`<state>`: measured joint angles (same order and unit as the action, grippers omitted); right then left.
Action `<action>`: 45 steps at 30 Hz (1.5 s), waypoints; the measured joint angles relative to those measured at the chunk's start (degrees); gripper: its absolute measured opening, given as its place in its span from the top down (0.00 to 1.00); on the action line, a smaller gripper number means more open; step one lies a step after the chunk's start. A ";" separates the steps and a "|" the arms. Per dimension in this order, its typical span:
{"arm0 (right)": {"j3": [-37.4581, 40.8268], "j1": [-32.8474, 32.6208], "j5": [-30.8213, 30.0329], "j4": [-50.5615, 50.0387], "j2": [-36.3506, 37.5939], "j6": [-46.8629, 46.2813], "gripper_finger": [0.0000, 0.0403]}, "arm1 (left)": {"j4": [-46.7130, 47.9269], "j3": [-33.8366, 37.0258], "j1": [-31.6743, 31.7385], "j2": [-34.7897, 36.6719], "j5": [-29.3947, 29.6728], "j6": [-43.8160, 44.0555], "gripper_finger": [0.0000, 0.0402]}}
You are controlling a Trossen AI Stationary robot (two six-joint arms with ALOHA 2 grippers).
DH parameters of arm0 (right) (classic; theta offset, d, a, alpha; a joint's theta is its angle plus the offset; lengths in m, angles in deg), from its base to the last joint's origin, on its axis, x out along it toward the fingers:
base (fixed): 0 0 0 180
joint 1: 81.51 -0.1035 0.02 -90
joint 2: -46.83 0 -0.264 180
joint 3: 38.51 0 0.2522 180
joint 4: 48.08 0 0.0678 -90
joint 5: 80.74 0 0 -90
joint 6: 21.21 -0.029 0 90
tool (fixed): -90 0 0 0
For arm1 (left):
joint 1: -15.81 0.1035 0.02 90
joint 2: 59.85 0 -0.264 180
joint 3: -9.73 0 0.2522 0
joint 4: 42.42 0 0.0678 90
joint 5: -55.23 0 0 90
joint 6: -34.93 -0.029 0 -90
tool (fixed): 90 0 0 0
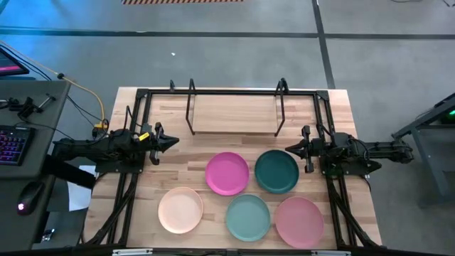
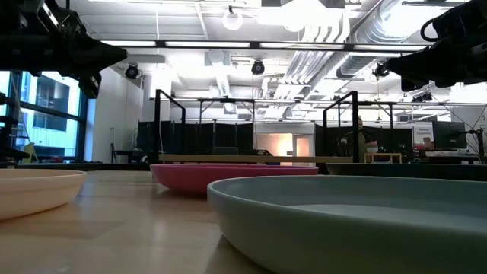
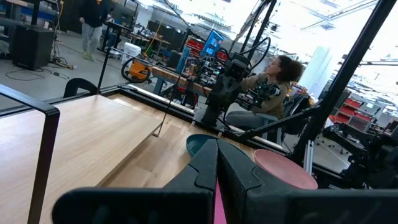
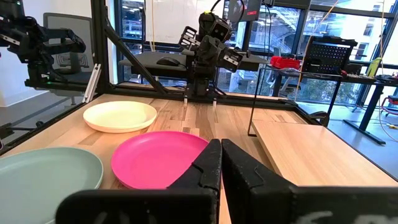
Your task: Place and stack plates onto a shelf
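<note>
Five plates lie flat on the tabletop: magenta (image 1: 227, 173), dark green (image 1: 276, 171), cream (image 1: 180, 209), pale teal (image 1: 248, 216) and light pink (image 1: 299, 220). The shelf (image 1: 234, 114), a light-wood board between black rod uprights, stands at the far side and carries nothing. My left gripper (image 1: 173, 142) hovers left of the magenta plate, fingers shut, holding nothing. My right gripper (image 1: 289, 148) hovers high above the dark green plate's far right rim, also shut and holding nothing. The right wrist view shows the magenta (image 4: 158, 158), cream (image 4: 120, 116) and teal (image 4: 46, 177) plates.
A black rod frame (image 1: 142, 93) borders the tabletop on its left, right and far sides. A desk with a keyboard (image 1: 13, 146) and mouse sits beyond the left edge. A seated person (image 3: 273, 87) shows in the room beyond. Bare wood lies between the shelf and the plates.
</note>
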<state>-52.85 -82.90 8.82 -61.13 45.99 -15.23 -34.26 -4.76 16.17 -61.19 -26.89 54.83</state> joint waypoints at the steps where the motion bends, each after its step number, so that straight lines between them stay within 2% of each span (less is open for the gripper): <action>1: 0.02 0.02 -0.01 0.00 0.00 0.00 1.00 | 0.00 -0.01 -0.01 0.01 0.00 0.00 1.00; 22: 0.02 0.02 -0.06 0.91 -0.01 -0.41 1.00 | 0.00 0.00 0.00 0.00 0.00 0.00 1.00; 24: 0.02 -0.15 1.81 5.70 -0.02 -8.83 1.00 | 0.00 -0.01 0.00 0.01 0.00 0.00 1.00; 27: -0.74 -0.26 5.03 16.78 0.00 -28.43 1.00 | 0.00 0.01 -0.02 0.01 -0.01 0.00 1.00; 31: -1.67 -0.26 0.37 30.89 0.15 -47.07 1.00 | 0.00 -0.01 -0.02 0.00 -0.02 0.00 1.00; 34: -2.64 -0.34 -5.83 33.63 -0.41 -50.95 1.00 | 0.08 0.01 -0.02 0.01 0.00 0.00 1.00; 37: -6.31 -1.60 -8.36 33.71 -5.42 -57.17 1.00 | 0.09 -0.01 -0.01 0.01 0.01 0.00 1.00; 40: -13.33 -4.10 -7.74 30.69 -15.98 -55.31 1.00 | 0.11 -0.01 -0.02 -0.01 0.02 0.00 1.00; 42: -19.03 -5.63 -7.73 25.84 -24.85 -53.46 1.00 | 0.13 0.01 0.00 0.01 0.02 0.00 1.00; 45: -28.35 -7.82 -7.69 12.79 -38.40 -54.27 0.98 | 0.13 0.00 0.00 -0.01 0.01 0.00 1.00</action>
<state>-81.19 -90.72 1.12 -48.34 7.58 -69.50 -34.13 -4.75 16.17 -61.19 -26.88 54.83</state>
